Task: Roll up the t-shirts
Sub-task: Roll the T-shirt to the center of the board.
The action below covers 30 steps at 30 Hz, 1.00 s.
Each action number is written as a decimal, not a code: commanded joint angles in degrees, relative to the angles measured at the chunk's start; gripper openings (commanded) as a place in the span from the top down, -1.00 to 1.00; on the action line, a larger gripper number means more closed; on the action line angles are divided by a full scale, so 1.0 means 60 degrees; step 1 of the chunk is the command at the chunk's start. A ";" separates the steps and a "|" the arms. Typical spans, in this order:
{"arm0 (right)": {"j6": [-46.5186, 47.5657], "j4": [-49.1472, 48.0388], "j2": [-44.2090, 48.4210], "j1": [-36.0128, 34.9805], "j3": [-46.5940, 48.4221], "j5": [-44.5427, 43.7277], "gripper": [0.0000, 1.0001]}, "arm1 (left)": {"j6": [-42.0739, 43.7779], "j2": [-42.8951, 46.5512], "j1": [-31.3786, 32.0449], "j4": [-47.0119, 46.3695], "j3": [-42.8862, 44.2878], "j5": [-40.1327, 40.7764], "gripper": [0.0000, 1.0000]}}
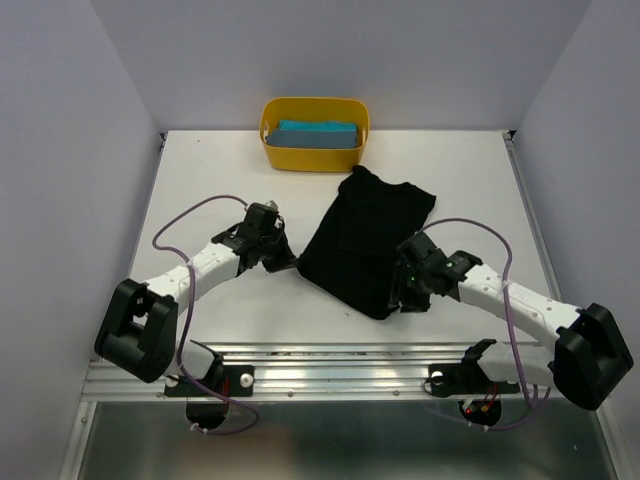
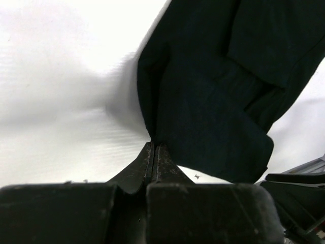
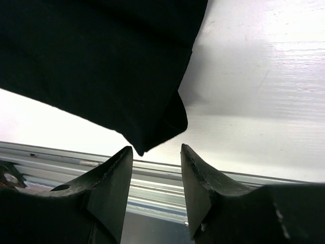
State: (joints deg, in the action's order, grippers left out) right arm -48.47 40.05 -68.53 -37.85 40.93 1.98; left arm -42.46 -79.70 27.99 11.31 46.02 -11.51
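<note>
The white desk [image 1: 230, 310] fills the middle of the frame. The black t-shirt [image 1: 365, 245] lies spread out at its center. The yellow tub [image 1: 270, 152] sits at the top with the teal t-shirt [image 1: 318, 135] inside. The left claw [image 2: 153, 146] pinches the black t-shirt's left corner. The right claw [image 3: 156, 147] is open, just beside the bottom corner.

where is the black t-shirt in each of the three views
Top external: black t-shirt mid-table, between the left gripper and right gripper.
Left wrist: fills the upper right, its edge pinched in the shut fingertips.
Right wrist: upper left, a corner pointing at the gap between the open fingers.
Shared landmark: the white table under the shirt in all three.
</note>
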 commanded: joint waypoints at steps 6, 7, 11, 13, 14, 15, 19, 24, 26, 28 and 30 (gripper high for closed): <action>0.1558 0.0312 0.0202 0.0023 0.1571 -0.1091 0.03 | 0.0455 0.0379 -0.0109 0.0224 -0.0448 0.0175 0.85; 0.1690 0.0355 0.0085 -0.0093 0.1862 -0.1236 0.03 | 0.0470 0.0364 -0.0109 0.0268 -0.0463 0.0160 0.63; 0.2685 0.0298 -0.0660 -0.0795 0.2465 -0.1911 0.00 | 0.0542 0.0568 -0.0182 0.0546 -0.0434 0.0423 -0.41; 0.2979 0.0428 -0.0983 -0.1409 0.2728 -0.2421 -0.08 | 0.0616 0.0743 -0.0299 0.0794 -0.0361 0.0511 -0.47; 0.3183 0.0531 -0.1174 -0.2036 0.3005 -0.3062 -0.15 | 0.0660 0.0962 -0.0473 0.0897 -0.0273 0.0686 -0.47; 0.3243 0.0662 -0.1582 -0.2332 0.3109 -0.3330 -0.19 | 0.0762 0.1095 -0.0591 0.1014 -0.0229 0.0760 -0.47; 0.3419 0.0824 -0.2580 -0.3373 0.3432 -0.4342 -0.29 | 0.1069 0.1696 -0.1323 0.1556 0.0078 0.1039 -0.47; 0.4063 0.0767 -0.3546 -0.4573 0.3550 -0.5118 -0.59 | 0.1348 0.2165 -0.2099 0.1937 0.0372 0.1215 -0.47; 0.4544 0.0620 -0.3738 -0.4810 0.3448 -0.5221 -0.61 | 0.1378 0.2238 -0.2262 0.1938 0.0314 0.1128 -0.47; 0.4810 0.0430 -0.3972 -0.5000 0.3273 -0.5411 -0.61 | 0.1392 0.2268 -0.2350 0.1895 0.0240 0.1069 -0.47; 0.4928 0.0255 -0.4104 -0.5001 0.3170 -0.5486 -0.61 | 0.1349 0.2312 -0.2365 0.1850 0.0109 0.0996 -0.47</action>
State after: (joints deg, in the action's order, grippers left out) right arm -22.87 43.16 -92.42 -67.05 60.16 -26.17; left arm -35.81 -67.22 14.22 21.23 46.48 -5.52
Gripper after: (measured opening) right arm 0.806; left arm 0.734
